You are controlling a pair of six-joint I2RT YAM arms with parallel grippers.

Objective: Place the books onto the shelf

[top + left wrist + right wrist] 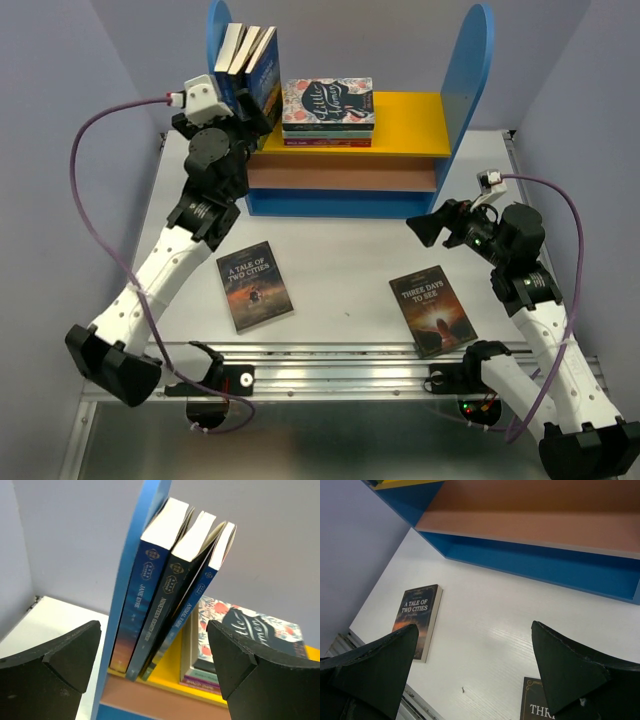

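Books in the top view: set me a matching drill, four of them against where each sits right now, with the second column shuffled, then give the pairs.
Column one
1. Jane Eyre
2. A Tale of Two Cities
3. Three Days to See
4. floral-cover stack

Column two
A. flat on the table, to the right
B. lying flat on the yellow board
C. standing against the left blue panel
D. flat on the table, to the left

Pairs: 1-C, 2-D, 3-A, 4-B
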